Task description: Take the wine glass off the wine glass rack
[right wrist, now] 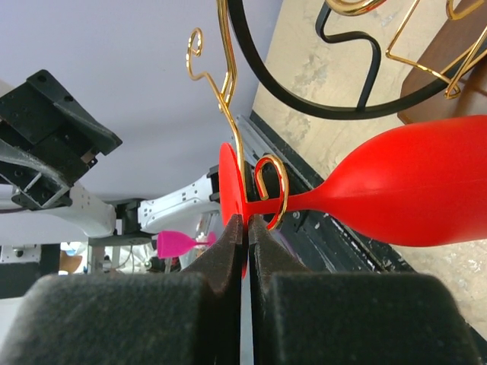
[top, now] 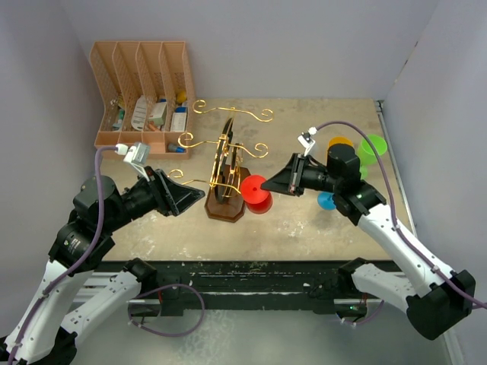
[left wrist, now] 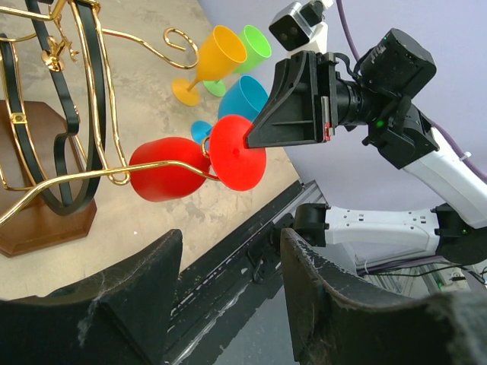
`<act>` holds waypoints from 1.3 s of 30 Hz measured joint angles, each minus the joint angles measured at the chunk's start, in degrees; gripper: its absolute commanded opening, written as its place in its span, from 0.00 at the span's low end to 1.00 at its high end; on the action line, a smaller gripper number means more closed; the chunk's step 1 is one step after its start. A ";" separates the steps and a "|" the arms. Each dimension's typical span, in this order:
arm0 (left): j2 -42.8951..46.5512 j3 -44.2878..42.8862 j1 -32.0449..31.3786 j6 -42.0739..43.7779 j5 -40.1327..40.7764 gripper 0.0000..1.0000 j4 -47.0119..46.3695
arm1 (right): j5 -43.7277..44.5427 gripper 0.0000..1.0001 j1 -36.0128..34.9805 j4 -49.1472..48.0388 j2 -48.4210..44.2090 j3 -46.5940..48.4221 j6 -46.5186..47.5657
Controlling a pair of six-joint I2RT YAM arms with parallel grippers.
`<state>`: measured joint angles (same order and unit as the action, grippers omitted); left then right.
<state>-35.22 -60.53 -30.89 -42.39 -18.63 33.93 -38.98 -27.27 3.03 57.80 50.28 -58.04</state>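
Wine glass [left wrist: 160, 179] hung on wine glass rack [top: 224, 171], foot pinched in right gripper [right wrist: 245, 224] (bowl partly cropped), left gripper [left wrist: 228, 243] spread

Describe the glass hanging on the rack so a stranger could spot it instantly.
On the table stands a gold wire rack on a dark wooden base. From its low wire nearest the right gripper hangs a red wine glass, upside down, that gripper shut on its foot. The orange glass, green glass and blue glass are off the rack.
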 measured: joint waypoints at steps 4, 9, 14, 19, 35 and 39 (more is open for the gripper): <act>0.00 0.00 0.00 0.00 0.00 0.58 0.00 | -1.53 0.00 0.00 -1.40 0.13 -0.20 -0.31; -0.04 0.00 0.00 -0.02 -0.02 0.58 -0.11 | -5.66 0.00 0.00 -5.44 1.66 -0.17 -2.10; -0.17 0.00 0.00 -0.02 -0.02 0.58 -0.39 | -8.81 0.00 -0.07 -10.95 3.91 -0.17 -5.92; -0.24 0.00 0.00 -0.02 -0.02 0.58 -0.39 | -9.62 0.00 -0.07 -13.53 4.07 -0.17 -7.26; -0.81 0.07 0.00 -0.04 -0.24 0.58 -0.44 | -11.72 0.00 -0.13 -9.35 4.09 -0.81 -3.74; -0.79 0.24 0.00 -0.04 -0.24 0.58 -0.46 | -11.98 0.00 -0.59 -9.94 4.76 -0.81 -3.65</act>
<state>-36.01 -60.29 -30.89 -42.44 -18.87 33.47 -50.96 -27.86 -6.92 62.57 49.47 -61.69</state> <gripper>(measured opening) 0.580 0.009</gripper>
